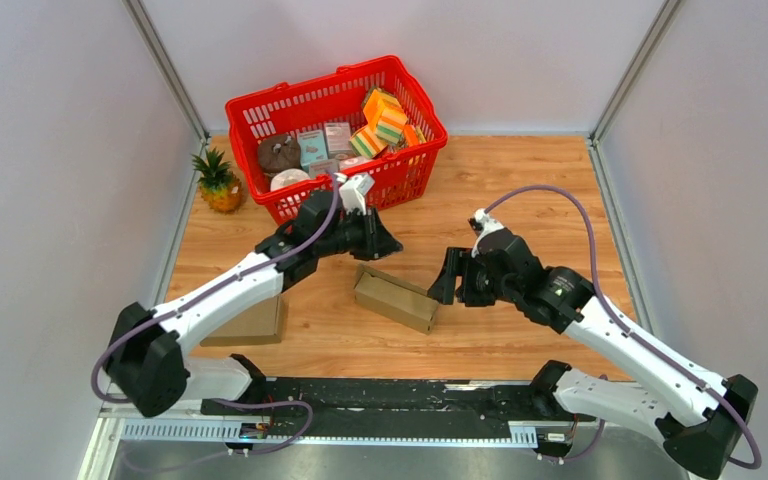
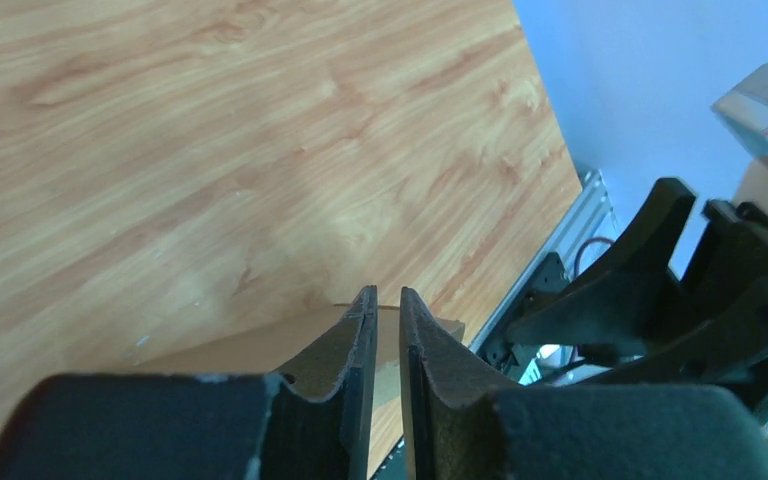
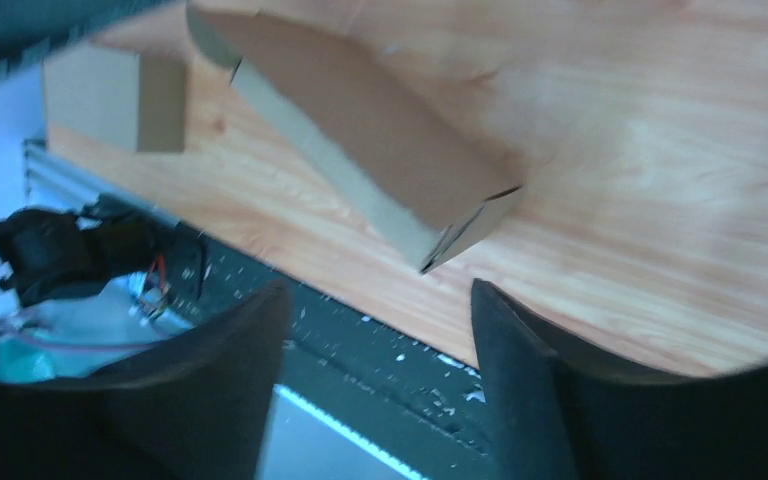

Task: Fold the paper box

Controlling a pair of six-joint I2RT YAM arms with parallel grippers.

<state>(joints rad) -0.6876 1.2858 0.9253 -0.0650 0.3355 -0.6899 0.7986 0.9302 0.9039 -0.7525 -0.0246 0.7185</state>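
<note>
The brown paper box (image 1: 395, 298) lies closed on the wooden table, long side running from upper left to lower right. My left gripper (image 1: 385, 245) hovers well above and behind its far left end. In the left wrist view the fingers (image 2: 387, 295) are shut with only a thin slit between them, holding nothing, and the box (image 2: 260, 350) shows beneath them. My right gripper (image 1: 447, 280) is open beside the box's right end. In the right wrist view (image 3: 375, 290) the box (image 3: 360, 130) lies ahead of the spread fingers, untouched.
A second cardboard (image 1: 250, 322) box lies under my left forearm and also shows in the right wrist view (image 3: 110, 95). A red basket (image 1: 415, 95) full of items stands at the back, with a pineapple (image 1: 218, 180) to its left. Grey walls enclose the table.
</note>
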